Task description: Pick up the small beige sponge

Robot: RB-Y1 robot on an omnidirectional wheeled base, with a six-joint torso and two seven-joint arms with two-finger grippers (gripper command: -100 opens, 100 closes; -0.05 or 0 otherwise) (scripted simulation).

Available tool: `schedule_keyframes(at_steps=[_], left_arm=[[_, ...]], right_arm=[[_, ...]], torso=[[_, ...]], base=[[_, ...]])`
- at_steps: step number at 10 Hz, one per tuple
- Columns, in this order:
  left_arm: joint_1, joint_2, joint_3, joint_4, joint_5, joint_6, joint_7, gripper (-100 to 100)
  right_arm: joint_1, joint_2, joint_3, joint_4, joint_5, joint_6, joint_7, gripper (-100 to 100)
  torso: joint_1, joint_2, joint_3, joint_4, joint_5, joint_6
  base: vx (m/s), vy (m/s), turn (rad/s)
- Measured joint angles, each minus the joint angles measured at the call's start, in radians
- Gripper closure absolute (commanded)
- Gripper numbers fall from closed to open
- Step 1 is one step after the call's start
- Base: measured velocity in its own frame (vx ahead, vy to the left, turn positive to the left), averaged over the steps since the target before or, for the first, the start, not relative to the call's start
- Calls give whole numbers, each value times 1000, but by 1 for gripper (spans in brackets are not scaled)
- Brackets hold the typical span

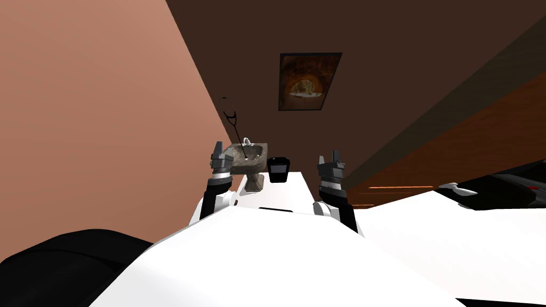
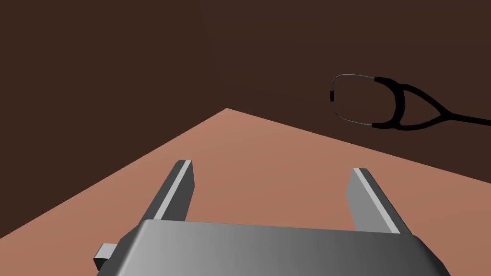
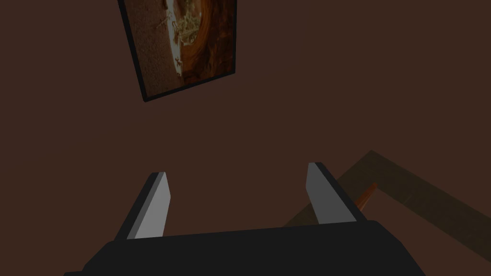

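Observation:
A stone-grey pedestal sink (image 1: 250, 166) with a white tap stands ahead against the dark brown wall. A small beige patch (image 1: 255, 157) lies in its basin, too small to tell what it is. My left gripper (image 1: 218, 150) is raised just left of the sink, level with the basin. In the left wrist view the left gripper (image 2: 273, 166) is open and empty, pointing at where the pink and brown walls meet. My right gripper (image 1: 335, 158) is held up to the right of the sink, and the right gripper (image 3: 237, 170) is open and empty too.
A black stethoscope (image 1: 230, 117) (image 2: 383, 103) stands up out of the sink. A black bin (image 1: 278, 169) stands right of the sink at the end of a white strip (image 1: 285, 192). The pink wall (image 1: 96, 133) is close on the left. A black object with a white handle (image 1: 458, 189) lies at right.

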Motion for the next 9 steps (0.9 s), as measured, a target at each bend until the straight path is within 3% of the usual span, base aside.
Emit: schedule_keyframes(at_steps=[3, 9], left_arm=[[0, 63, 10, -2, -3, 43, -9, -100], [-12, 146, 35, -2, -12, 200, -38, -100]], right_arm=[[0, 0, 0, 0, 0, 0, 0, 0], [0, 0, 0, 0, 0, 0, 0, 0]], torso=[[2, 4, 2, 1, 0, 0], [0, 4, 2, 1, 0, 0]], base=[[-67, 21, -56], [-57, 11, -59]])
